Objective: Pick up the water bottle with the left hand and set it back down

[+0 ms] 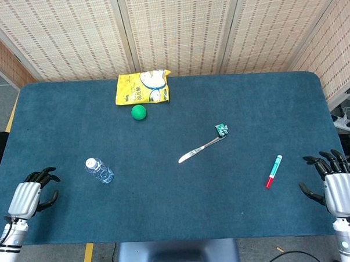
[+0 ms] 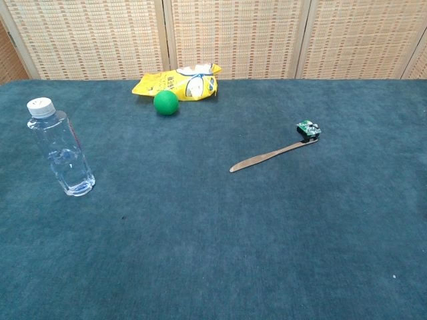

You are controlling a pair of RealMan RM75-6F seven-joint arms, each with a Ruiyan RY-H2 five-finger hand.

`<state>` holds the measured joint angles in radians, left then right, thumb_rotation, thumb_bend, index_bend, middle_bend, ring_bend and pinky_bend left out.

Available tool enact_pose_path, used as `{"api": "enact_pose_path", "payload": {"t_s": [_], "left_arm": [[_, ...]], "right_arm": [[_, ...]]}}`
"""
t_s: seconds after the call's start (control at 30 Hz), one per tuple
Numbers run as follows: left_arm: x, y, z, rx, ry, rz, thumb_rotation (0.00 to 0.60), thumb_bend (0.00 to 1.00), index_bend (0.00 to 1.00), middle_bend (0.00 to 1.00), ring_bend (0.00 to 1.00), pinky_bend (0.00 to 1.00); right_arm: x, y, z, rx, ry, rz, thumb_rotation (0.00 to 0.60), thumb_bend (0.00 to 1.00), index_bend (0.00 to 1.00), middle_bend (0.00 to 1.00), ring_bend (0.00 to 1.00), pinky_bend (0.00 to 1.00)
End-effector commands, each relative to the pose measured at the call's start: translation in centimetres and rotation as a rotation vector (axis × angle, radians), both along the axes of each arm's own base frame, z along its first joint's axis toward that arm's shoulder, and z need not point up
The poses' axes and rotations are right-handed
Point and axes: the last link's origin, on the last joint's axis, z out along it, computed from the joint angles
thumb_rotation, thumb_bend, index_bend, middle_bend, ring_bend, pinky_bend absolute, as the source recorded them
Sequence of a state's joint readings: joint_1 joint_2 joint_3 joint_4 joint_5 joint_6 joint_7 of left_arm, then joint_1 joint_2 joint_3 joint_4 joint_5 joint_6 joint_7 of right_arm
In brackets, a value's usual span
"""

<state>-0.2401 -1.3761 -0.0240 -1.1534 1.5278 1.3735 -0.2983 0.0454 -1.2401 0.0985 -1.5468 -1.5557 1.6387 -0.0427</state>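
Clear plastic water bottle with a white cap (image 1: 99, 170) stands upright at lower left, untouched; the left hand (image 1: 32, 195) waits beside it, fingers apart, empty. Reaching comes next, needing a sideways wrap.

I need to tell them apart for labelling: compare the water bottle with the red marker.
The water bottle is clear with a white cap; the red marker is opaque, white and teal-green with a red end. The bottle stands upright; the marker lies flat. The bottle sits near the left hand, the marker near the right hand. Both rest untouched on the table.
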Motion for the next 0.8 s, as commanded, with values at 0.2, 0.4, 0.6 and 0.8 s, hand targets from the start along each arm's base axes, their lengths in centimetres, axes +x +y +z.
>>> {"api": "enact_pose_path", "payload": {"t_s": [0.2,0.4,0.6,0.8], "left_arm": [[-0.1,0.0,0.0,0.001,0.009,0.009,0.600,0.42,0.37,0.19,0.27,0.23],[-0.3,0.1,-0.5,-0.014,0.011,0.061,0.600,0.42,0.07,0.14,0.21,0.22],[-0.1,0.7,-1.6,-0.070,-0.098,0.125,0.600,0.41,0.00,0.00,0.02,0.14],[0.4,1.8,-2.7,-0.096,-0.256,0.187,0.600,0.39,0.00,0.00,0.00,0.11]], "right_arm": [[-0.1,0.3,0.3,-0.068,0.014,-0.045,0.600,0.10,0.24,0.31,0.14,0.13],[0.2,0.3,0.6,-0.106,-0.013,0.001,0.600,0.10,0.24,0.31,0.11,0.13],[0.4,0.3,0.6,-0.136,-0.041,0.066,0.600,0.10,0.24,0.31,0.09,0.13],[0.4,0.2,0.5,-0.126,-0.046,0.131,0.600,0.10,0.24,0.31,0.09,0.13]]}}
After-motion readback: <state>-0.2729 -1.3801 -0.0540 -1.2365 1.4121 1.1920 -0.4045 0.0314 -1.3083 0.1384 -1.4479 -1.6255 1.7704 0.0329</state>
